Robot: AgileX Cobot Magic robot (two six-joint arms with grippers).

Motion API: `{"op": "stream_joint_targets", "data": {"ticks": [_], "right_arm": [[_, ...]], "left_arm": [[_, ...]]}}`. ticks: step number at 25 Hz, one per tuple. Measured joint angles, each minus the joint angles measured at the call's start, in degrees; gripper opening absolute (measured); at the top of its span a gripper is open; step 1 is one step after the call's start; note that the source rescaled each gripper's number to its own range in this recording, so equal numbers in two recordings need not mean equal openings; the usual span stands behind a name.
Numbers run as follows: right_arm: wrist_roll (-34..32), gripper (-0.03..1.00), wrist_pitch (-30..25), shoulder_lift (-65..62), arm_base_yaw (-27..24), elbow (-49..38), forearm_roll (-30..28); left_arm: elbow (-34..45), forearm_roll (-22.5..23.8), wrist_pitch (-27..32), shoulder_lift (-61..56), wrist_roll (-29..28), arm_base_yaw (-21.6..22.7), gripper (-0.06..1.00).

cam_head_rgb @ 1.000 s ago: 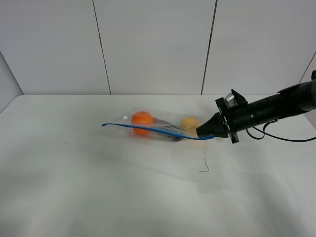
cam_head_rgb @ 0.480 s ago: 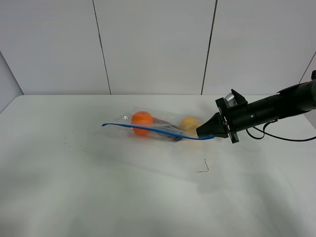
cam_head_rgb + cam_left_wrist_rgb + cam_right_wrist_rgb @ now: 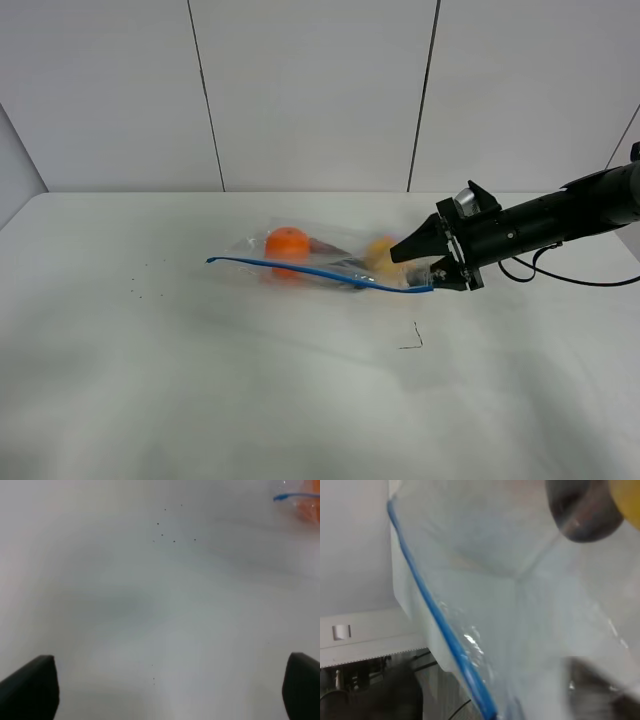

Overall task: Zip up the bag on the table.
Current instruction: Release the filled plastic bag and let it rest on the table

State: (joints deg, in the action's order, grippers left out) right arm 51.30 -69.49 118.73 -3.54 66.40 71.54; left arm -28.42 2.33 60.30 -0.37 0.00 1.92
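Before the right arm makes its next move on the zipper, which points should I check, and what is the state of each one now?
1. Right gripper at the zipper's end: ok, its tips sit at the right end of the blue zipper strip.
2. Jaws closed on the strip: not ok, they stand open, one finger above and one below.
3. Bag lying on the table: ok.
4. Produce clear of the strip: cannot tell; the orange piece sits just behind it.
5. Left gripper holding the other end: not ok, it is open over bare table, apart from the bag.
6. Zipper sealed: cannot tell.
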Motion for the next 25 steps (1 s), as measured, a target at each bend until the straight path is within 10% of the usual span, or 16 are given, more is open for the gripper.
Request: {"op": "stream_joint_targets", "data": {"ticks": [18,25], "right_arm": [[-3.5,1.0,0.0,0.0,2.8,0.0,0.1],[-4.2,1.0,-0.1,0.0,1.1,0.0,-8.6]], "left_arm": [[0.0,0.0,0.0,0.0,0.0,0.0,1.0],[0.0,0.0,0.0,0.0,0.0,0.0,1.0]]}}
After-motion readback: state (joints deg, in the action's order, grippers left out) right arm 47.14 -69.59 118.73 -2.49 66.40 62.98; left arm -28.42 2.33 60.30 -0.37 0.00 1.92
